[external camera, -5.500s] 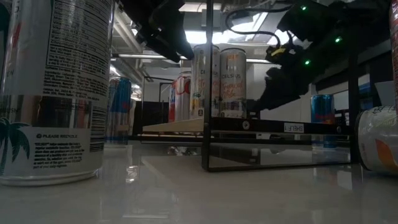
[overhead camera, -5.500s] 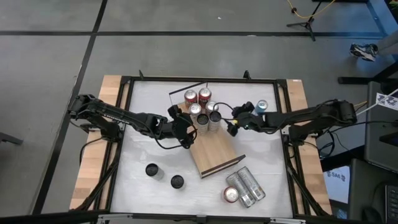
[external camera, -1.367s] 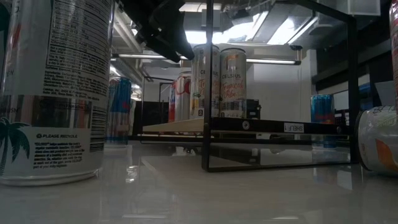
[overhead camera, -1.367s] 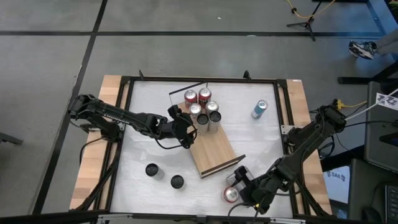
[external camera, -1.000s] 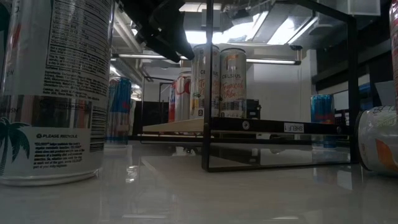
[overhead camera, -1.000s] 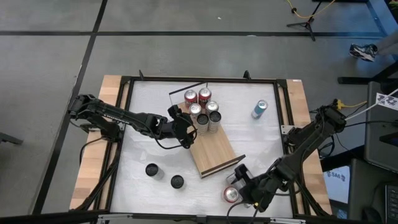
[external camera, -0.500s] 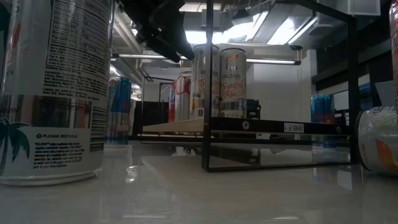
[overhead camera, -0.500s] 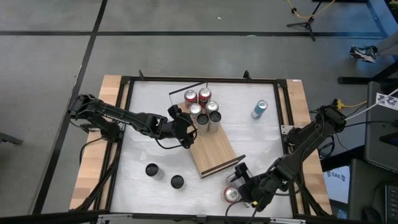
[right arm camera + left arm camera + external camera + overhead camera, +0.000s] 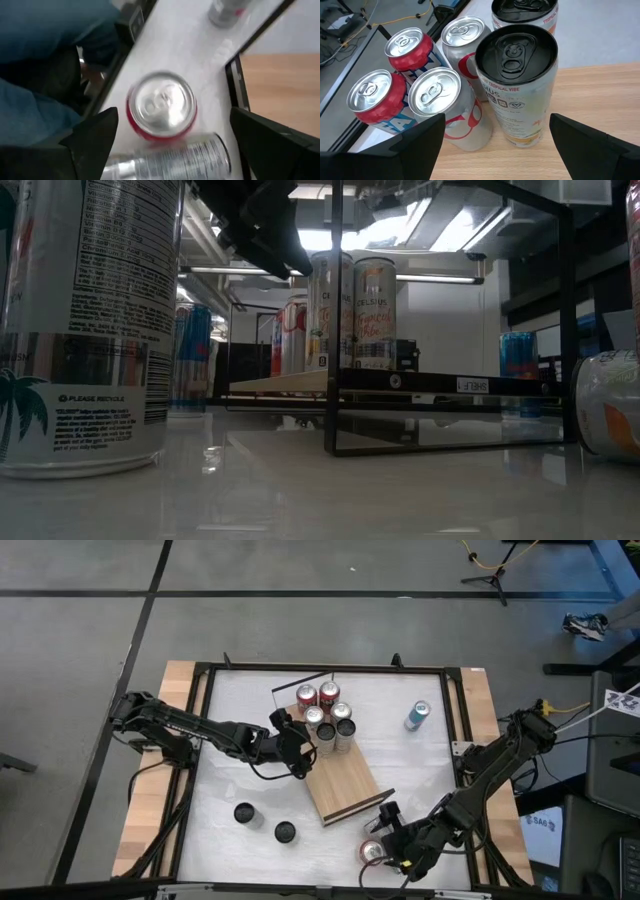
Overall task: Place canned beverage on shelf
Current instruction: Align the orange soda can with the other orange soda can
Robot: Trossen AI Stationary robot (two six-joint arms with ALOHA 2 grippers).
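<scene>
The shelf (image 9: 345, 788) is a wooden board lying slantwise mid-table, with several cans (image 9: 326, 712) standing on its far end. My left gripper (image 9: 297, 747) hovers open just left of them; its fingers stand just short of a black-topped can (image 9: 516, 85) without touching it. My right gripper (image 9: 388, 838) hangs open above a red can with a silver top (image 9: 161, 107), which stands upright on the table near the front right. A silver can (image 9: 175, 160) lies on its side next to it.
A blue can (image 9: 418, 716) stands alone at the far right of the table. Two black-topped cans (image 9: 244, 813) (image 9: 285, 832) stand at the near left. A black frame (image 9: 200, 675) rims the tabletop. The shelf's near half is bare wood.
My right gripper has swung across from the cans on the shelf to above the red can near the front right, staying open. The left arm and all the cans have kept still.
</scene>
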